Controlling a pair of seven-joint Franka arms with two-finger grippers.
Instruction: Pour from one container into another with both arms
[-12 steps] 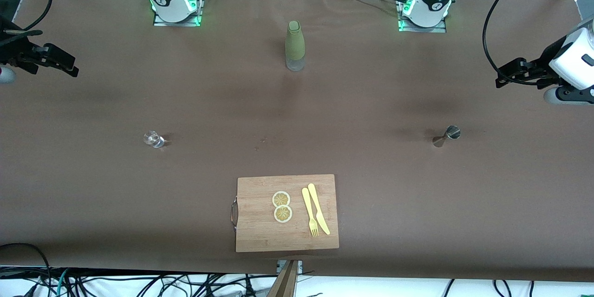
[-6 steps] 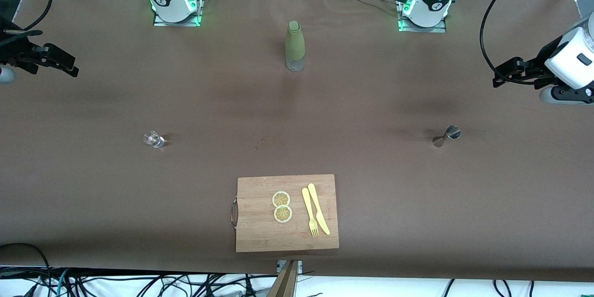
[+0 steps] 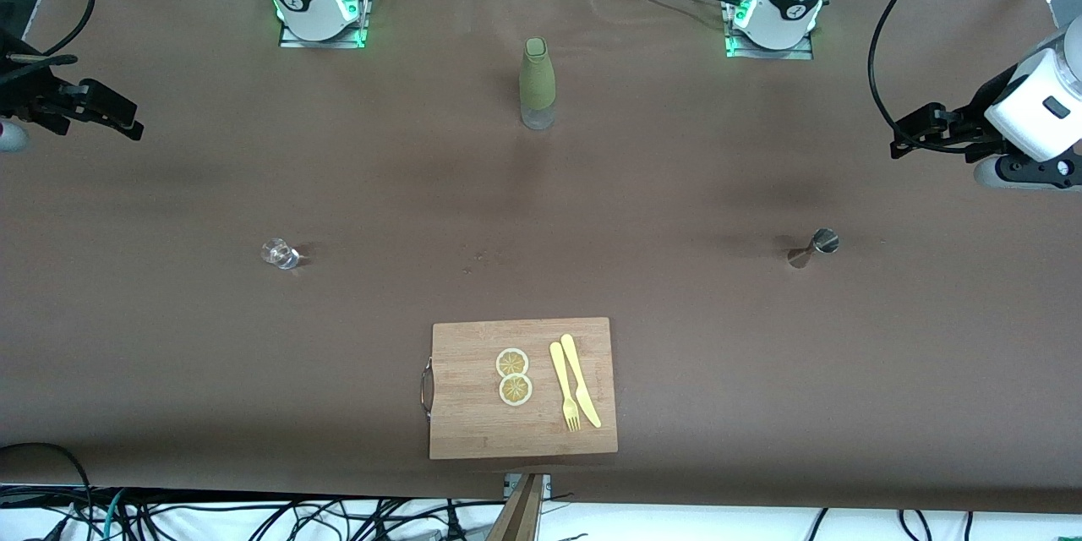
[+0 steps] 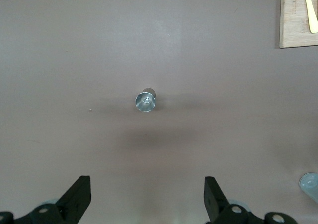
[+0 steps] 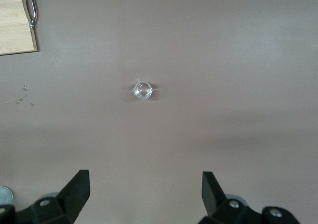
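Over table ends: white left gripper (image 3: 909,135), right gripper (image 3: 118,114), fingers spread.

Left arm (image 3: 1027,114) runs off the front view's edge at its own end of the table; the right gripper (image 3: 93,110) is likewise partly cropped. Contents of the small clear glass (image 3: 279,253) and metal jigger (image 3: 813,247): too small to tell. In each wrist view the fingers' (image 4: 79,196) bases are cut off.
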